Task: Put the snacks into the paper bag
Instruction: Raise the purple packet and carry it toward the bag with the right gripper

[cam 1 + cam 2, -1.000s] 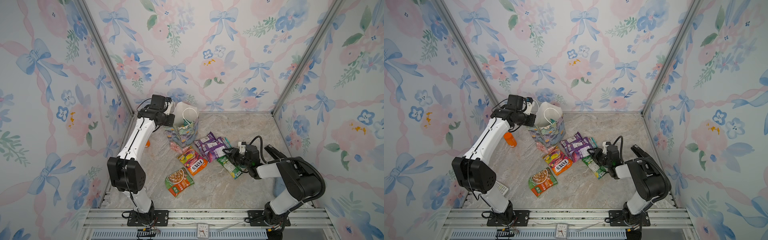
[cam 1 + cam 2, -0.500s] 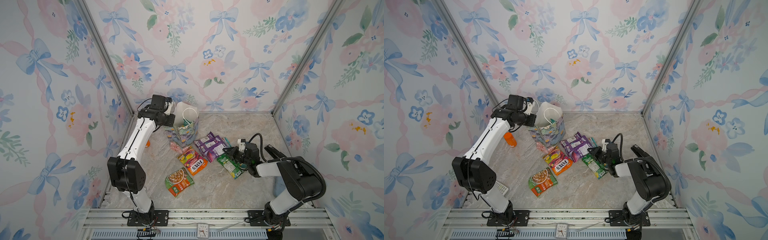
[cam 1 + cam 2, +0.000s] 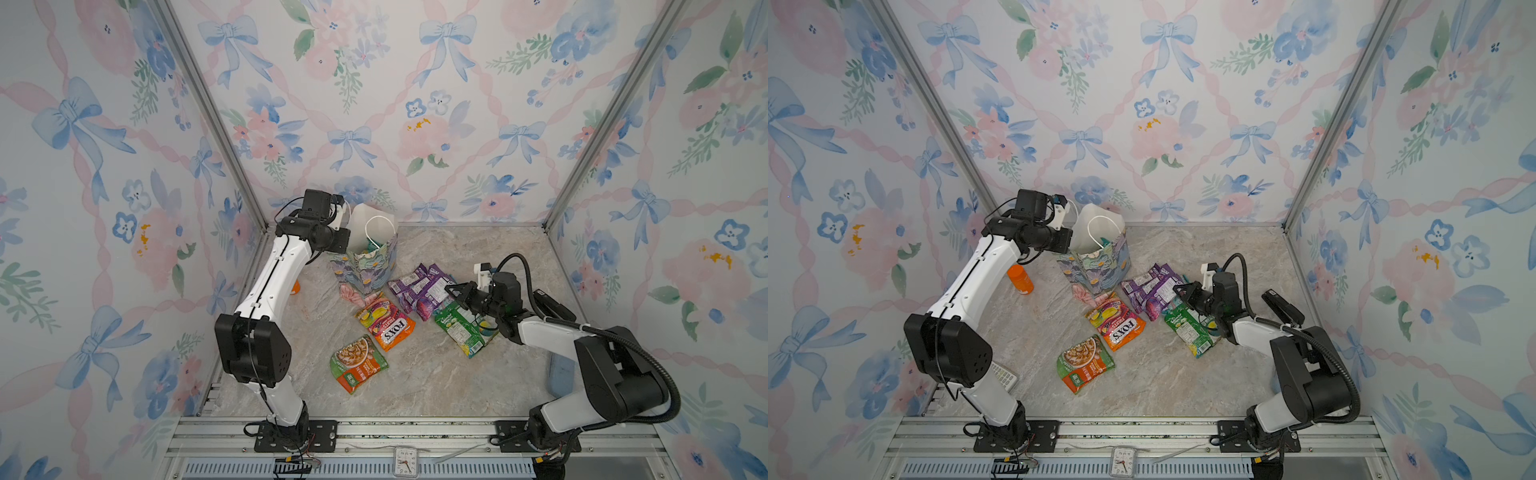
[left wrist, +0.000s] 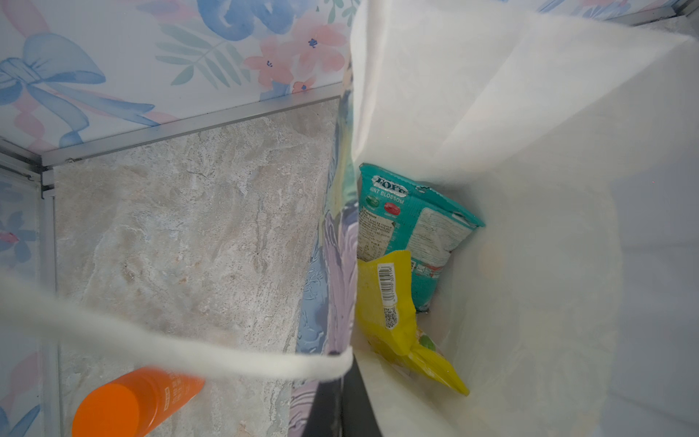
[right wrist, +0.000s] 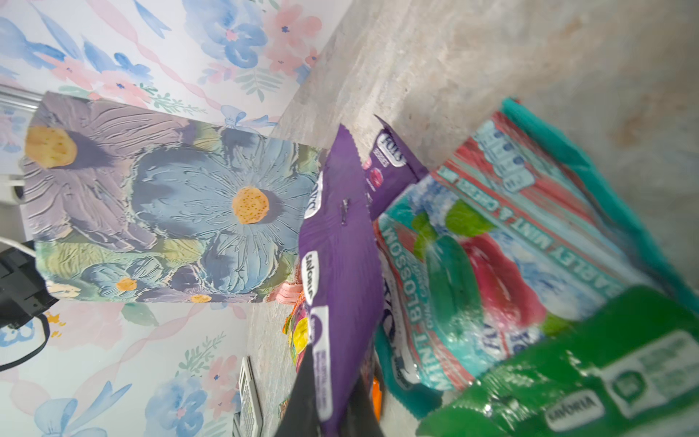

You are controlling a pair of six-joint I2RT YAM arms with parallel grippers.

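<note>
The floral paper bag (image 3: 368, 266) (image 3: 1100, 266) stands upright at the back left. My left gripper (image 3: 345, 232) (image 4: 338, 405) is shut on its rim wall beside a white cord handle (image 4: 151, 340). Inside the bag lie a teal packet (image 4: 412, 227) and a yellow packet (image 4: 389, 302). On the floor lie purple snacks (image 3: 419, 286), a green packet (image 3: 461, 328), an orange-yellow packet (image 3: 388, 324) and a noodle-picture packet (image 3: 357, 363). My right gripper (image 3: 451, 291) (image 5: 333, 401) is shut on the edge of a purple packet (image 5: 340, 246), next to another teal packet (image 5: 472, 265).
An orange-capped bottle (image 3: 1020, 279) lies left of the bag by the left arm. A black stapler (image 3: 1283, 307) sits by the right wall. A grey keypad (image 3: 1003, 376) lies behind the left arm's base. Floral walls close in three sides.
My right gripper has closed on a purple packet's edge and risen a little. The left arm and the bag have not moved.
</note>
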